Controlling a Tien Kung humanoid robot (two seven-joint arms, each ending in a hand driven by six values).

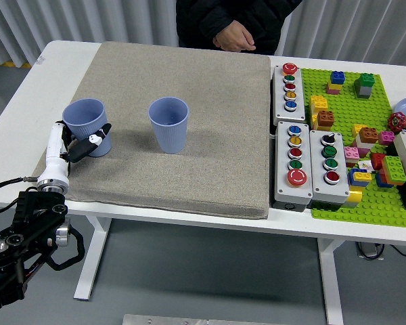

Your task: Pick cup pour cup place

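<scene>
Left hand [81, 141] wrapped round cup [87, 126], upright on mat [216, 115] near table's left edge. Second cup [169, 124] mid-mat. Judgement: settle base flat, loosen fingers gently, withdraw sideways.

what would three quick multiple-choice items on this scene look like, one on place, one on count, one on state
1. Where does the left hand hold its cup?
A. at the mat's left edge
B. on the green plate
C. beside the button boxes

2. How many blue cups are on the grey mat?
A. one
B. two
C. four

3. How does the free cup stand?
A. on its side
B. upside down
C. upright, mouth up

Answers:
1 A, the hand and its cup sit at the mat's left side.
2 B, only the held cup and the free cup show.
3 C, its open rim faces up.
</scene>
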